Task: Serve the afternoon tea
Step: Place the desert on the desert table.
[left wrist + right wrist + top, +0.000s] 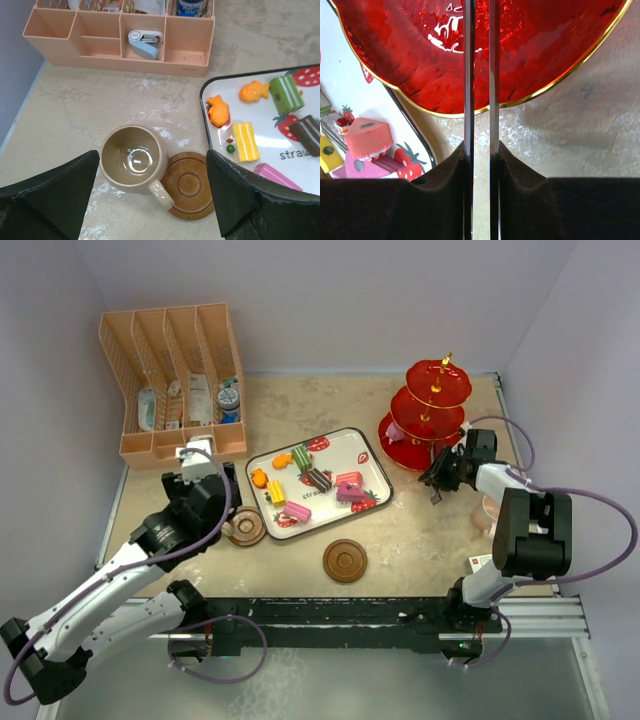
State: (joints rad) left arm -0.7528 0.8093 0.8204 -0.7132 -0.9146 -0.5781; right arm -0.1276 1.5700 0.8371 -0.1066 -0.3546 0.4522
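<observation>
Two tools: left tool [152, 152] spread above empty tan mug [131, 159], right tool [481, 147] pinching metal tongs [469, 75].

Table [430, 530]: beige, mottled stone look, pale scuffs.
Strawberry-print tray [345, 452]: near centre, lying askew; landmark for the rest.
Peach divided rack [170, 445]: far-left of tray, almost touching.
First brown saucer [247, 530]: just off tray's near-left corner.
Tan mug [132, 160]: upright, left of that saucer, handle over saucer's rim.
Second brown saucer [345, 561]: near side of tray, apart.
Red three-tier stand [405, 450]: just right of tray's far-right corner.
Pink mug [487, 510]: right of tray, well apart, mostly hidden.
</observation>
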